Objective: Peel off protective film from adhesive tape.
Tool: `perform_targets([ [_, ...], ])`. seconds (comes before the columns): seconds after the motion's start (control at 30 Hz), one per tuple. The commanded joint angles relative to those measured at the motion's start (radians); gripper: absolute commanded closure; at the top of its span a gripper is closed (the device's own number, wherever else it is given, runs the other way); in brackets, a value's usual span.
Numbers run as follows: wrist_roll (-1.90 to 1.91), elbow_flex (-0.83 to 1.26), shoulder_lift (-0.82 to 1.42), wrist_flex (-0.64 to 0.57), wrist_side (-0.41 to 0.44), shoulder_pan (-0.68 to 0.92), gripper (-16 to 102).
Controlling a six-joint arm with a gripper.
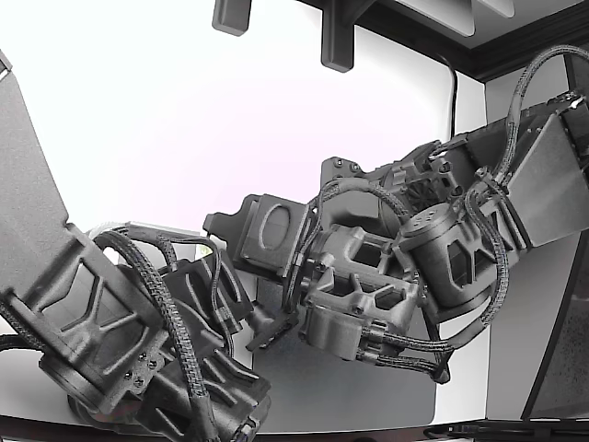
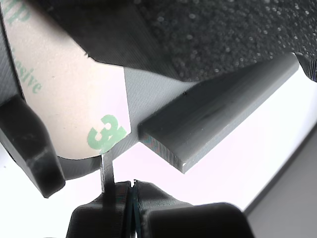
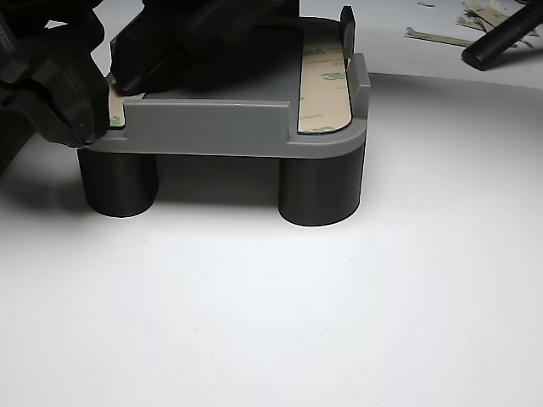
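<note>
Beige liner film [image 2: 69, 94] with green print covers the tape strip on my wrist view, lying flat in a grey fixture [image 2: 218, 116]. At six o'clock my gripper [image 2: 132, 201] shows its jaws pressed together beside a thin grey tab that rises toward the film's corner; what the tab belongs to I cannot tell. Green "3" reads near that corner, partial letters "sive" along the edge. Farther off, the other view shows a second strip [image 3: 325, 89] at two o'clock on the fixture's raised top, with faint green print I cannot read, and the fixture standing on dark cylindrical legs [image 3: 321, 188].
</note>
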Motion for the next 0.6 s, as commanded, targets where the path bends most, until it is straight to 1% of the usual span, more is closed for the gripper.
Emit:
perform_targets([
  [0.0,0.003,-0.032,0.017,-0.002,-0.002,-0.005,97],
  [0.57,0.006,-0.035,0.018,0.005,-0.003,-0.002,97],
])
